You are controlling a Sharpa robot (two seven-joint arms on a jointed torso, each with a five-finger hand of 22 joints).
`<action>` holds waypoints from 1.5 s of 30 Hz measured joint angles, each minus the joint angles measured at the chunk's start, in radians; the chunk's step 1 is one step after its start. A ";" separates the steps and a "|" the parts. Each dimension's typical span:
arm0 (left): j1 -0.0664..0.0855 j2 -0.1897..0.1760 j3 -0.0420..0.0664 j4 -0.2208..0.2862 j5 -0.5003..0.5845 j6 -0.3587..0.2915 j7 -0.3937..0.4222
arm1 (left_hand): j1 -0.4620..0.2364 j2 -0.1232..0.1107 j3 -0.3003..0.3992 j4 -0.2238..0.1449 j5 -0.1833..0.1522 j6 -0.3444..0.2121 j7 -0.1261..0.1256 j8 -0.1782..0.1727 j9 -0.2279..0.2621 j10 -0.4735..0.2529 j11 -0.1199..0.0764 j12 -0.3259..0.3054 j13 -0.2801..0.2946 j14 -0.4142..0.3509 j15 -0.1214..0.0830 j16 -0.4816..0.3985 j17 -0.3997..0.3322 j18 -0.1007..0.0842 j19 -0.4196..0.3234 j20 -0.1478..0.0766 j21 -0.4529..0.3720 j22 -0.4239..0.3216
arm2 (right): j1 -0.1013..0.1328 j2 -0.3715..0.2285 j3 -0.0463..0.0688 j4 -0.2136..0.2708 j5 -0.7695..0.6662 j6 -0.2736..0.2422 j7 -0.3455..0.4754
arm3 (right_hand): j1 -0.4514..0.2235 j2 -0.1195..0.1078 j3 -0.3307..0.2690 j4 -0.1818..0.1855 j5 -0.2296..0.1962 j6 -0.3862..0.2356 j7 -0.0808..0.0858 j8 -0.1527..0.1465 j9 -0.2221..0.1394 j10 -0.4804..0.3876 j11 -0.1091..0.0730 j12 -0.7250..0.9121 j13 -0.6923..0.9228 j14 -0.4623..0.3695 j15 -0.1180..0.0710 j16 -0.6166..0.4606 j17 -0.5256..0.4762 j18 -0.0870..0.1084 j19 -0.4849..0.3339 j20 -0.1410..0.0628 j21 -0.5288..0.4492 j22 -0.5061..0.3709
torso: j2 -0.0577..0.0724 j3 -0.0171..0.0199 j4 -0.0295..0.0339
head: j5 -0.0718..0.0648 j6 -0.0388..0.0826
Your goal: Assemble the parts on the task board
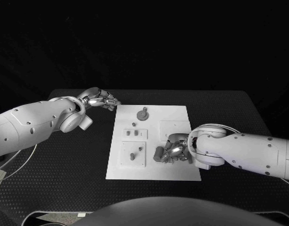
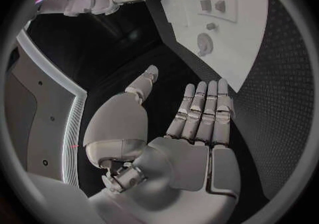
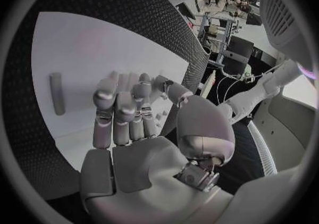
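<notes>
The left hand (image 1: 101,99) hovers open at the task board's (image 1: 178,172) far left corner, holding nothing. The right hand (image 1: 172,150) lies over the board's right side, fingers curled, hiding whatever is beneath; its grip I cannot tell. Grey parts (image 1: 143,114) sit on the board

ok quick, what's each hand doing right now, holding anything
Left hand: open, fingers straight, holding nothing, off the white board's corner.
Right hand: over the board, fingers partly curled; nothing visible in it, but cannot tell for sure.
</notes>
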 measured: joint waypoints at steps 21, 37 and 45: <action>0.000 -0.002 0.000 0.000 0.000 0.006 -0.001 | 0.000 0.000 0.000 0.000 0.000 0.000 0.000 0.000 0.000 0.000 0.000 0.000 0.000 0.000 0.000 0.000 0.001 0.010 0.000 0.000 0.000 -0.001 | 0.000 -0.041 0.000 0.042 -0.103 -0.024 -0.010 | -0.128 -0.103 -0.063 0.063 -0.004 0.015 -0.007 -0.005 0.006 0.014 -0.007 0.000 0.005 0.023 -0.006 0.016 0.029 0.008 0.009 -0.009 0.009 0.000 | -0.002 -0.0005 -0.0001 | -0.002 0.000; 0.000 -0.002 0.000 0.000 0.000 0.013 -0.002 | 0.000 0.000 -0.003 -0.003 0.000 0.000 0.000 0.000 0.000 0.000 0.000 0.000 -0.001 0.000 0.000 0.000 0.002 0.008 0.000 0.000 0.000 -0.002 | -0.001 0.006 0.000 0.031 -0.253 -0.013 -0.021 | -0.180 -0.092 -0.095 0.107 -0.004 0.028 -0.014 -0.008 0.014 0.025 -0.014 0.000 0.009 0.034 -0.013 0.029 0.074 0.008 0.014 -0.018 0.015 0.000 | -0.002 -0.0004 0.0001 | -0.004 0.000; 0.000 -0.002 0.000 0.000 0.000 0.016 -0.002 | 0.000 0.000 -0.003 -0.003 0.000 0.000 0.000 0.000 0.000 0.000 0.000 0.000 -0.001 0.000 0.000 0.000 0.001 0.005 0.000 0.000 0.000 -0.002 | -0.006 0.015 0.000 0.025 -0.290 -0.004 -0.032 | -0.190 -0.083 -0.099 0.116 -0.004 0.031 -0.014 -0.008 0.015 0.028 -0.014 0.000 0.010 0.038 -0.014 0.035 0.085 0.008 0.016 -0.020 0.015 0.000 | -0.002 -0.0004 0.0009 | -0.005 0.000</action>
